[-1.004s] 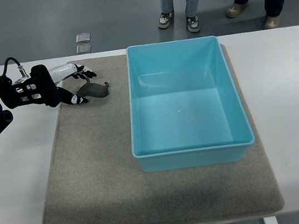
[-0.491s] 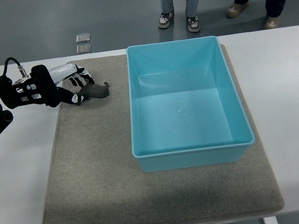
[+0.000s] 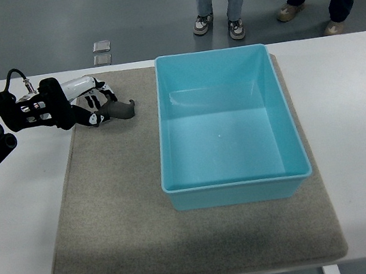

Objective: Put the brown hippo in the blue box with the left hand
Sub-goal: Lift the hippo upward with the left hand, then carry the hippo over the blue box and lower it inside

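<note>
The brown hippo (image 3: 119, 110) is a small dark brown figure on the grey mat (image 3: 121, 208), at its far left, just left of the blue box (image 3: 235, 188). My left hand (image 3: 93, 103) comes in from the left edge and its fingers are curled around the hippo's left end. The hippo's right end sticks out toward the box. The blue box is an open light-blue bin on the right side of the mat with nothing inside it. My right hand is out of view.
The mat lies on a white table (image 3: 352, 118). Two people's legs and shoes (image 3: 218, 25) stand on the floor beyond the table's far edge. Two small square plates (image 3: 101, 51) lie on the floor behind the table.
My left hand's fingers have curled down from spread above the hippo to closed around its left end. The hippo has barely shifted.
</note>
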Controlling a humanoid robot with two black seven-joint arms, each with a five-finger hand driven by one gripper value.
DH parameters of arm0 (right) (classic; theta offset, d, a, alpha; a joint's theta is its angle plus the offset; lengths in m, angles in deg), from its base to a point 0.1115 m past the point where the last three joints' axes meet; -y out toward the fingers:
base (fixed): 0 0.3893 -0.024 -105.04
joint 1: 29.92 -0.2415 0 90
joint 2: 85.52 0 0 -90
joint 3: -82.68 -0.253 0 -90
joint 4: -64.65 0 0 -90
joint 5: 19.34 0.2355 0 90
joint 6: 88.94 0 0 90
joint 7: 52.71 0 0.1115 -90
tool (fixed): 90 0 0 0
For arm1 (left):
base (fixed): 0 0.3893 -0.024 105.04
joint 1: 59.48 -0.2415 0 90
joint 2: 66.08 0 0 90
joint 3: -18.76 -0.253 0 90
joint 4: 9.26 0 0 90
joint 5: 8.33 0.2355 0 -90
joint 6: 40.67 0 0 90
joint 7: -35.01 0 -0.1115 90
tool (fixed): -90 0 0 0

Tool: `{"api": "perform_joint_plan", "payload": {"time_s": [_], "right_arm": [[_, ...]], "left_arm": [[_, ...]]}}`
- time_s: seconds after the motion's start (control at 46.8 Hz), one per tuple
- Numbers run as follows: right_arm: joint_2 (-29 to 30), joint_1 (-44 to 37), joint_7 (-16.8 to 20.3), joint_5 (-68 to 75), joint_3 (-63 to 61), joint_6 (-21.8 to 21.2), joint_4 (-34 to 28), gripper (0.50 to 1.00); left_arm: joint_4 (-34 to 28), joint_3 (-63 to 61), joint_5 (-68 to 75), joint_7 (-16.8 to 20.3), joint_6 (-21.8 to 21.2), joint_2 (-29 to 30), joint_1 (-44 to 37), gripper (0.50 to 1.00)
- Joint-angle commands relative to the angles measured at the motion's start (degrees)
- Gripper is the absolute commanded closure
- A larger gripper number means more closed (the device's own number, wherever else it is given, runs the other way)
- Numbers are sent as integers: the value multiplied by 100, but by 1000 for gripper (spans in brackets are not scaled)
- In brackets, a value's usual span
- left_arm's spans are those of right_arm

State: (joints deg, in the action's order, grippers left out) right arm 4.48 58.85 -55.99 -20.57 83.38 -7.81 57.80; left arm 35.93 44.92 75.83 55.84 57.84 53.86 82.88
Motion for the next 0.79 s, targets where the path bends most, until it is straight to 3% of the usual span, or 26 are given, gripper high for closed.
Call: {"api": "perform_joint_plan", "payload": {"time_s": [0.0, 0.491, 0.769], "right_arm": [[0, 0, -6, 0, 0, 0, 0, 564], [0, 0, -6, 0, 0, 0, 0, 564], [0, 0, 2, 0, 0, 0, 0, 564]], "left_arm": [[17, 83, -32, 8, -17, 12, 37, 1000], [210, 706, -198, 35, 54, 206, 1153, 1000], [1106, 716, -278, 35, 98, 135, 1479, 1000]]}}
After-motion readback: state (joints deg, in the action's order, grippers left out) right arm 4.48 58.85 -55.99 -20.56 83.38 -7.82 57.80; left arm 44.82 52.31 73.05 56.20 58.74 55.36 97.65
